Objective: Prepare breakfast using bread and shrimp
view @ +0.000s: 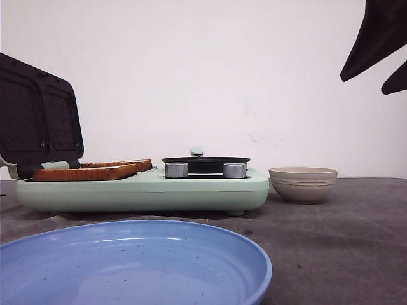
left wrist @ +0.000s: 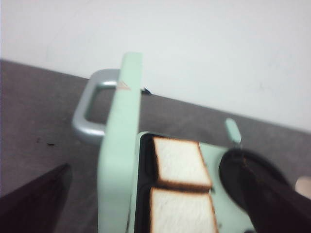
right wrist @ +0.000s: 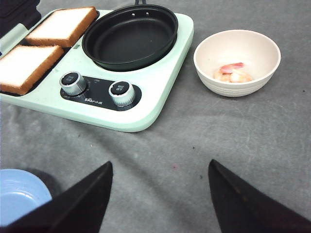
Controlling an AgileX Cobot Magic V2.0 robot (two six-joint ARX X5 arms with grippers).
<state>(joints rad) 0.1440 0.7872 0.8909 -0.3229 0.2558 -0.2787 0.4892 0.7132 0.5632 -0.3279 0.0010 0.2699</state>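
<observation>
Two bread slices [right wrist: 60,25] [right wrist: 24,66] lie side by side on the dark sandwich plate of the mint-green breakfast maker [view: 146,189]; they also show as bread [left wrist: 179,162] in the left wrist view. Pinkish shrimp [right wrist: 232,73] lie in the beige ribbed bowl [right wrist: 236,60], right of the maker. My right gripper [right wrist: 160,162] is open and empty, high over the grey cloth in front of the maker, and shows as dark fingers [view: 375,38] at the top right. My left gripper [left wrist: 150,161] is open above the raised lid [left wrist: 121,145], holding nothing.
A black frying pan [right wrist: 130,35] sits on the maker's burner behind two silver knobs [right wrist: 74,82]. The lid stands upright at the left with a silver handle [left wrist: 87,109]. A blue plate [view: 133,264] lies at the near edge. A white wall stands behind.
</observation>
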